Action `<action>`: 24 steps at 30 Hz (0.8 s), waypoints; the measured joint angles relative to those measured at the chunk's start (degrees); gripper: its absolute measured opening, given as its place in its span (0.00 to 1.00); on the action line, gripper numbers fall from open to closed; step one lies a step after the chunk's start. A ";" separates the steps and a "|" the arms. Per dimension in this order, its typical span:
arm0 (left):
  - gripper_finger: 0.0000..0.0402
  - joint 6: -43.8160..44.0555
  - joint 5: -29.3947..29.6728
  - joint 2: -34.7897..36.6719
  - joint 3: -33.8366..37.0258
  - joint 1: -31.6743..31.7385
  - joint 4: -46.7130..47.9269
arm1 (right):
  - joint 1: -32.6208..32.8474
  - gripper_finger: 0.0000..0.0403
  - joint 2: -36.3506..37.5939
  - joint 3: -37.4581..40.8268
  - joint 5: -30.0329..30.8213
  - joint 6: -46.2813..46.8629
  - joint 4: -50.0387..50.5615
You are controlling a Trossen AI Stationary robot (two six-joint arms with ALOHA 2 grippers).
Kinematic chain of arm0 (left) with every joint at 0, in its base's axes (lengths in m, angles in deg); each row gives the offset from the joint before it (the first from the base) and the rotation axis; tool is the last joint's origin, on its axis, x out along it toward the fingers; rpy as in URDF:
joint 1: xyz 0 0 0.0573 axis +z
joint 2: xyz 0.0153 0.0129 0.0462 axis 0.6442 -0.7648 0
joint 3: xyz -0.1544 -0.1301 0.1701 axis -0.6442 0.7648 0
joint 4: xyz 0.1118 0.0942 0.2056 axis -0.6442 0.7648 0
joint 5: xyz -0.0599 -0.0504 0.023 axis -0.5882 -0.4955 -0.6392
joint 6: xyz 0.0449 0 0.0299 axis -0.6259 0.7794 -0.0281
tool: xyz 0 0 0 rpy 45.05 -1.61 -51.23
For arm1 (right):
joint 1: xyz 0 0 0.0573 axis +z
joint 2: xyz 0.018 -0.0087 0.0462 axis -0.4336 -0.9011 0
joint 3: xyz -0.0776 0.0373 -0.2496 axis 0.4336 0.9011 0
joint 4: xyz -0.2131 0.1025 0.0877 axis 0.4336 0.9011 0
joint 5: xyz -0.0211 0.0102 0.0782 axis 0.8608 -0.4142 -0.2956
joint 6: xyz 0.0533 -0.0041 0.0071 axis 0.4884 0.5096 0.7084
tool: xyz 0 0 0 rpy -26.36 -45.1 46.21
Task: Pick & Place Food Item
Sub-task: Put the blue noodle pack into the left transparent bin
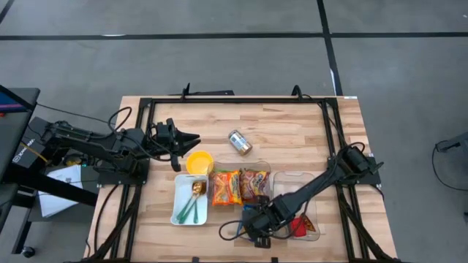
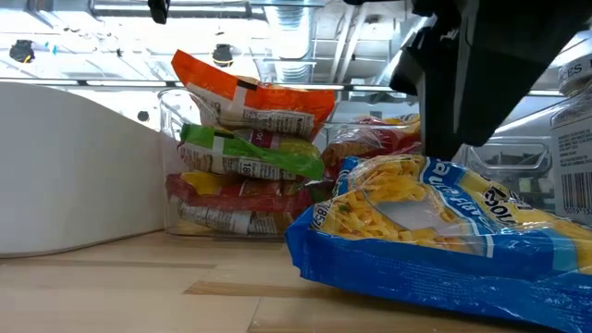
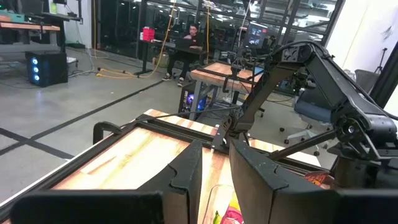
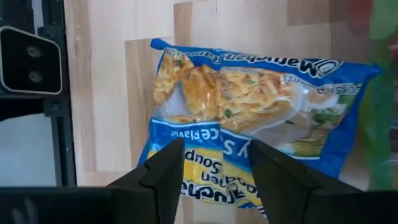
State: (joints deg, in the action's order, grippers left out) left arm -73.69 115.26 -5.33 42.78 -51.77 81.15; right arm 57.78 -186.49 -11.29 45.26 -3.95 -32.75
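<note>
A blue noodle-soup packet (image 4: 249, 118) lies flat on the wooden table near its front edge; it also shows in the low view (image 2: 435, 231) and the high view (image 1: 235, 229). My right gripper (image 4: 214, 180) is open right above the packet, pointing down, with one finger over each side of its near part. I cannot see it touching the packet. My left gripper (image 1: 188, 139) is open and empty above the table at the left, just beyond a yellow bowl (image 1: 199, 162).
A clear bin (image 1: 265, 165) holds orange and green snack packets (image 2: 250, 139). A second clear bin (image 1: 307, 179) stands to its right. A white tray (image 1: 180, 191) with green utensils and a tin can (image 1: 240, 142) stand further left and back. A black frame (image 1: 234, 101) borders the table.
</note>
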 joint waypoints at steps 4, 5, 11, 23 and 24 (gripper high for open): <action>0.19 0.01 0.00 0.00 0.00 0.00 0.00 | -0.89 0.44 0.03 0.24 0.37 0.01 -0.10; 0.19 0.01 0.00 0.00 0.00 0.00 0.00 | -1.11 0.44 0.04 0.24 0.78 0.05 -0.11; 0.19 0.05 0.00 0.00 0.00 0.00 0.00 | -2.49 0.44 -0.06 0.35 1.12 -0.83 -0.15; 0.19 0.02 0.00 0.00 0.00 0.00 0.00 | -0.86 0.44 -0.97 0.07 1.25 -1.60 -2.18; 0.19 0.02 0.00 0.00 0.00 0.00 0.00 | -0.87 0.44 -1.51 -0.09 1.25 -1.65 -2.68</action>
State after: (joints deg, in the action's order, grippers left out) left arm -73.67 115.26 -5.33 42.78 -51.77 81.15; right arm 56.91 -188.00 -11.38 46.51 -5.60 -35.43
